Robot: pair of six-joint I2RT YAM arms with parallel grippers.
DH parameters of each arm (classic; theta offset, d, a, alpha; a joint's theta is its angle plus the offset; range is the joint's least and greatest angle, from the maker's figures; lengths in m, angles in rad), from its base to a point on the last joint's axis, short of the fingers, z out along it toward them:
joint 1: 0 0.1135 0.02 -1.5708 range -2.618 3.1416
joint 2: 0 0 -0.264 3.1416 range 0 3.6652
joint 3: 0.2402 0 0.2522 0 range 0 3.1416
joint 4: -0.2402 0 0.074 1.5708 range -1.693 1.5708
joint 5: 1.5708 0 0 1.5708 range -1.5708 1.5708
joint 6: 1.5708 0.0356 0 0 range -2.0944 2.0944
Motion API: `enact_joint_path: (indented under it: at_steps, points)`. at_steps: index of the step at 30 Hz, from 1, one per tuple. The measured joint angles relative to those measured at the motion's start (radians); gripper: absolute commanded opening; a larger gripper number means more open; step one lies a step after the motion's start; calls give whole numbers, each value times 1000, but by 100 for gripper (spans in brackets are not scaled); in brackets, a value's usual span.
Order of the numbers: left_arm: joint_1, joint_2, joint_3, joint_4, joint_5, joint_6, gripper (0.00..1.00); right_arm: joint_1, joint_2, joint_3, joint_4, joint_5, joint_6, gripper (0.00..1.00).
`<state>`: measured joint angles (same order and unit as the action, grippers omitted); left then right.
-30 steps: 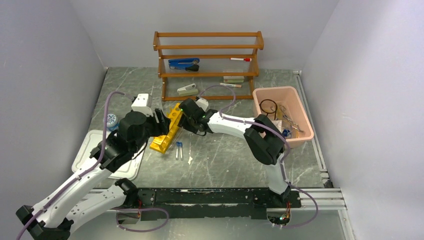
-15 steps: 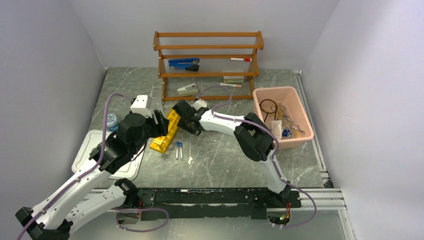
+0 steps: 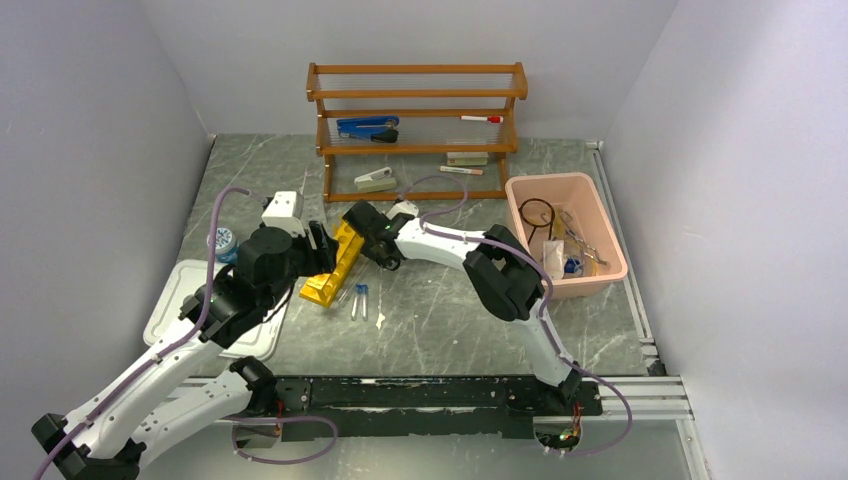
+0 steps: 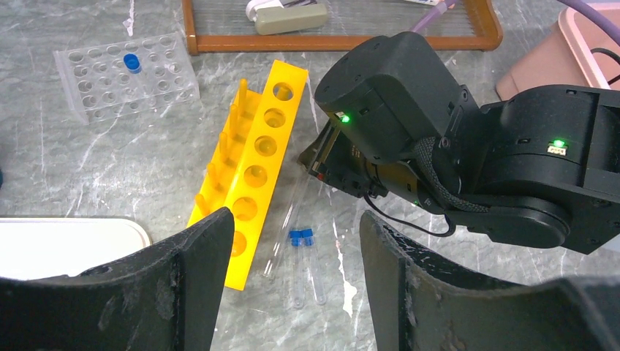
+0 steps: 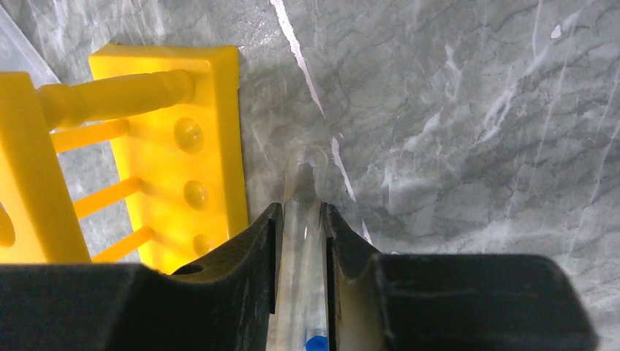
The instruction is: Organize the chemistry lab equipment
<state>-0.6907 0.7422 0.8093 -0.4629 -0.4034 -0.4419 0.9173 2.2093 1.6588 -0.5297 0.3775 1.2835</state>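
The yellow holed test-tube rack (image 3: 335,262) stands upright left of centre; it also shows in the left wrist view (image 4: 256,168) and the right wrist view (image 5: 186,146). My right gripper (image 3: 372,240) is shut on a long clear glass tube (image 5: 302,183), whose rounded end is beside the rack's base; in the right wrist view the gripper (image 5: 301,219) has the tube between its fingers. Two blue-capped tubes (image 4: 303,263) lie side by side on the table by the rack. My left gripper (image 4: 296,216) is open and empty above them.
A clear well tray (image 4: 124,73) with one blue cap lies left of the rack. A white tray (image 3: 185,300) sits at the left. A pink bin (image 3: 565,235) with rings and metal tools stands at the right. The wooden shelf rack (image 3: 415,130) is at the back.
My right gripper has moved down and closed on the clear tube. The left arm has barely moved.
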Motion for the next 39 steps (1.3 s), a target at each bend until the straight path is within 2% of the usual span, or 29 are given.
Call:
enact_joint_path:
  at_steps: [6,11,19,27,32,39]
  points:
    - [0,0,0,0,2,0,68,-10,0,0,-5,1,42,17]
    - [0,6,0,0,12,0,70,-38,-9,-28,37,-14,61,14]
    - [0,41,-9,1,63,-15,78,-127,-105,-187,148,-129,23,13]
    - [0,146,-43,28,208,-34,89,-195,-273,-377,220,-243,-3,13]
    - [0,241,-68,97,348,-33,87,-212,-363,-428,255,-301,-22,13]
    - [0,389,-71,147,495,-34,69,-219,-487,-546,301,-379,-31,14]
